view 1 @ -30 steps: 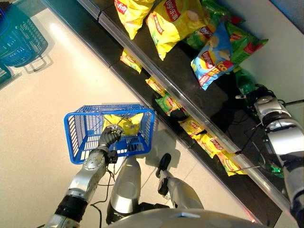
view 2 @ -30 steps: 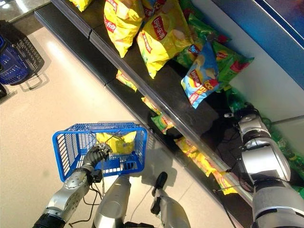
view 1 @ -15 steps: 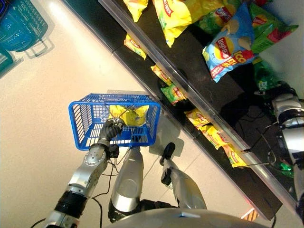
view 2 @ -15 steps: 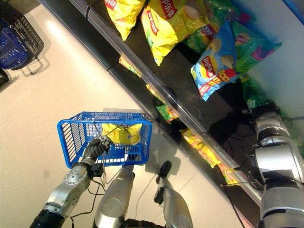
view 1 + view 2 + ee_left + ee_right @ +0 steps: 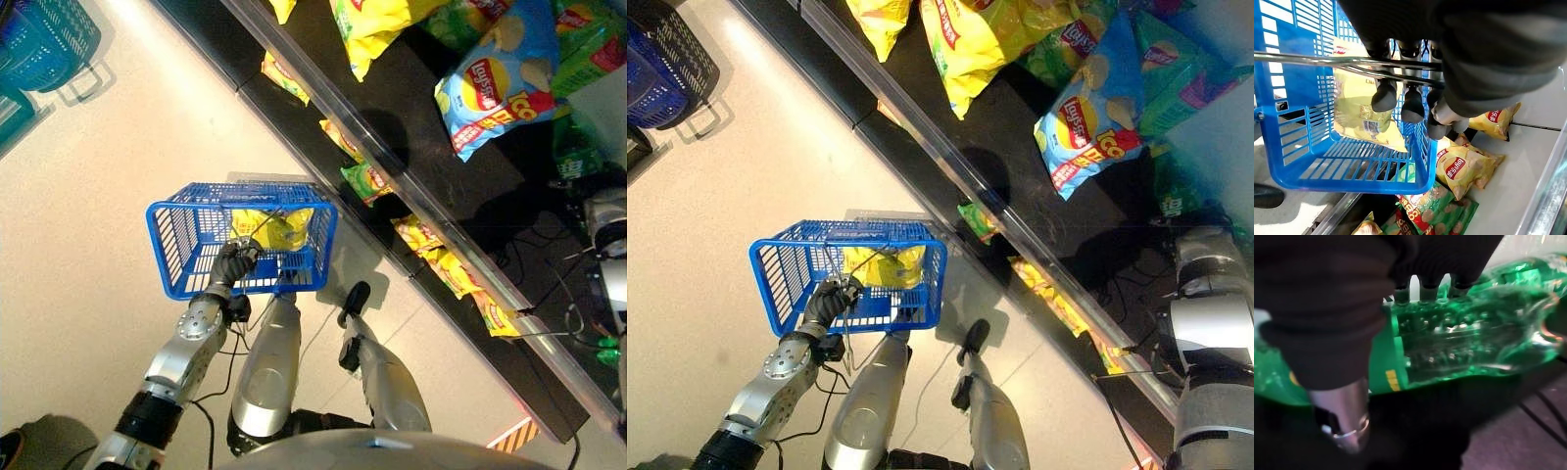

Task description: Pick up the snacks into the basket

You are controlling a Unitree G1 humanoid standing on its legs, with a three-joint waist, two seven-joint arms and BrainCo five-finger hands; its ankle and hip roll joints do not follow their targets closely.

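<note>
A blue plastic basket [image 5: 176,235] hangs over the floor beside the shelf. My left hand [image 5: 233,262] is shut on its metal handle [image 5: 1312,61], with the fingers [image 5: 1405,105] curled over the wire. A yellow snack bag [image 5: 274,227] lies inside the basket against the far wall. On the upper shelf are large yellow bags [image 5: 377,24] and a blue bag [image 5: 495,83]. Small yellow bags [image 5: 431,259] and a green one [image 5: 364,178] line the lower shelf. My right hand [image 5: 1193,223] reaches deep into the shelf at the right. Its wrist view shows it against a green bottle [image 5: 1474,342].
The shelf's metal front rail [image 5: 392,166] runs diagonally between the floor and the snacks. Stacked teal baskets [image 5: 44,39] stand on the floor at the far left. Light floor lies open to the left of the blue basket.
The whole picture has shifted, so the camera has moved. The basket stays hanging from my left hand with the yellow bag inside. My right hand stays in the shelf.
</note>
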